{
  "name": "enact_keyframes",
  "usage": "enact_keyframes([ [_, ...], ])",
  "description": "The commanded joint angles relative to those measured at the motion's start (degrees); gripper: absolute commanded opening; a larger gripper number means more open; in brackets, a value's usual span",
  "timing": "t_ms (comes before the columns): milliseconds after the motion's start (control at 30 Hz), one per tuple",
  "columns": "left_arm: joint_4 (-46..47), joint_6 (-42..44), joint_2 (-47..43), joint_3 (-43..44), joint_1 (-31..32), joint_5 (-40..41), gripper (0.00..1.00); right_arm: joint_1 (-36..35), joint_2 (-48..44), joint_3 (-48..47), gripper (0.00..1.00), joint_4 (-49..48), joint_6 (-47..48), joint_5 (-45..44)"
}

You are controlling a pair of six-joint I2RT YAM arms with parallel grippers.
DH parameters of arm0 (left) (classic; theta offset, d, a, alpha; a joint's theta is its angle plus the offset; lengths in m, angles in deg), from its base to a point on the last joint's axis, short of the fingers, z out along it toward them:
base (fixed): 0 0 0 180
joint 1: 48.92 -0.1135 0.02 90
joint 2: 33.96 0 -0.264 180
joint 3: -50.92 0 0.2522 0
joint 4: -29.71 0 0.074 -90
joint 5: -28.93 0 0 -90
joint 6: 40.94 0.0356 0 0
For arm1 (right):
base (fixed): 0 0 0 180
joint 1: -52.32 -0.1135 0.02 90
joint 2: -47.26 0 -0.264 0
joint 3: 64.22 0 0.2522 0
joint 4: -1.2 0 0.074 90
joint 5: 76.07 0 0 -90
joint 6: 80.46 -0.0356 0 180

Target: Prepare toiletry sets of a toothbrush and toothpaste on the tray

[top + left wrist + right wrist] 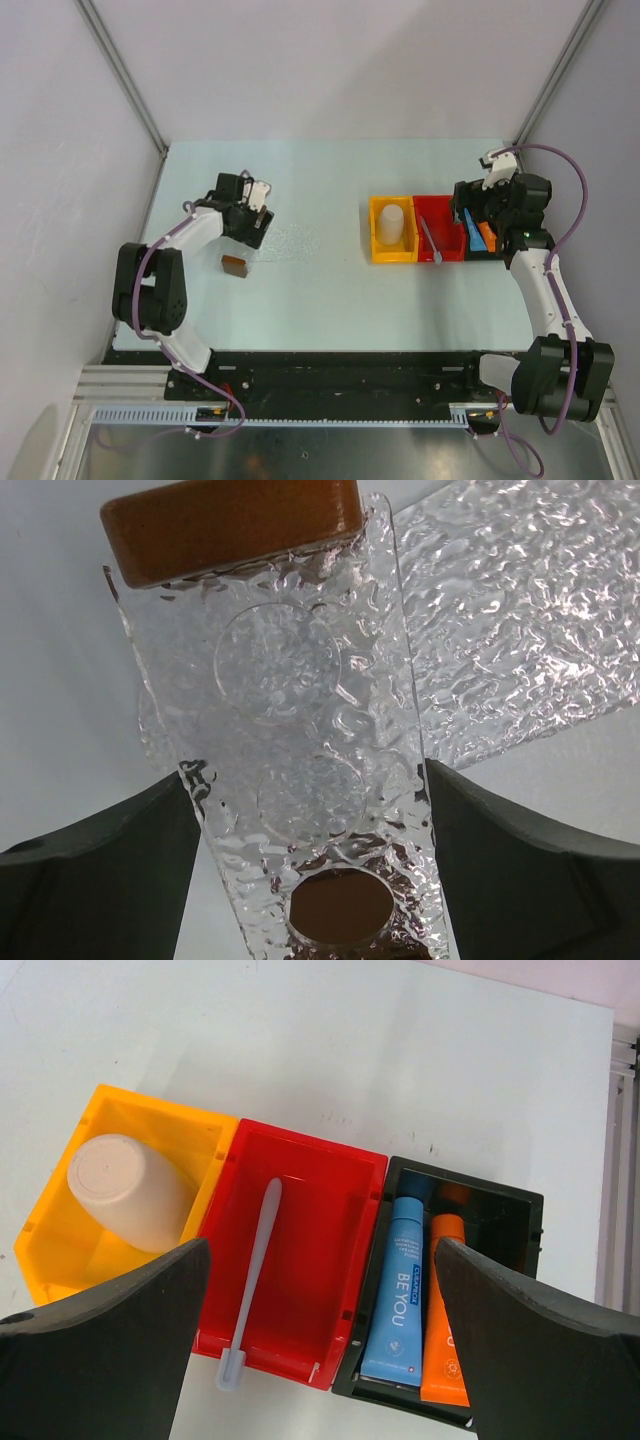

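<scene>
The tray (300, 730) lies on the pale surface (330, 300) toward the left of the top view, well apart from the three bins on the right. It is clear, ripple-textured plastic with round outlines pressed into it. A dark brown wooden block (230, 525) caps its far short end, and a second brown patch shows through the plastic at the near end.

The left jaws stand wide with the tray between them. Both fingers (100, 870) sit right at its long edges (seemingly in contact on each side). I cannot tell whether they actually pinch it.

The right jaws are spread as wide as they go and hold nothing. They hang above the row of bins, fingers (540, 1350) clear of everything below.

The bins stand side by side, touching:
- **yellow bin (215, 1125):** holds a beige round cup (125, 1190) lying tilted.
- **red bin (320, 1290):** in the middle. The whitish toothbrush (255, 1280) lies lengthwise in it, one end poking over the near rim.
- **black bin (500, 1205):** holds the toothpaste, a blue tube (400, 1295) and an orange tube (447, 1320). They lie flat next to each other, the blue one nearer the red bin.

No toothbrush or toothpaste lies on the tray.
</scene>
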State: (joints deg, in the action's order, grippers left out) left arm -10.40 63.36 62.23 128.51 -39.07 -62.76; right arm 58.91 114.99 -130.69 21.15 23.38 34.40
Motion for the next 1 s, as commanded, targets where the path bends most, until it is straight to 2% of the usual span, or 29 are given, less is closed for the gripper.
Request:
enact_keyframes([
  [0, 0.2, 11.5, -4.9, 1.0, 1.1, -2.6, 0.82, -0.3, 0.2, 0.0, 1.00, -0.6, 0.7, 0.8],
  [300, -2.4, 19.4, -6.0, 0.4, 1.1, -8.1, 0.81, -0.3, 0.2, -0.1, 1.00, -0.4, 0.7, 0.8],
  [433, -4.0, 26.0, -7.2, 0.2, 1.1, -12.3, 0.82, -0.3, 0.3, 0.0, 1.00, -0.4, 0.7, 0.9],
  [967, -10.9, 47.3, -3.5, 3.9, 0.9, -18.0, 0.86, -0.2, 0.8, -0.1, 1.00, -0.3, 0.7, 1.0],
])
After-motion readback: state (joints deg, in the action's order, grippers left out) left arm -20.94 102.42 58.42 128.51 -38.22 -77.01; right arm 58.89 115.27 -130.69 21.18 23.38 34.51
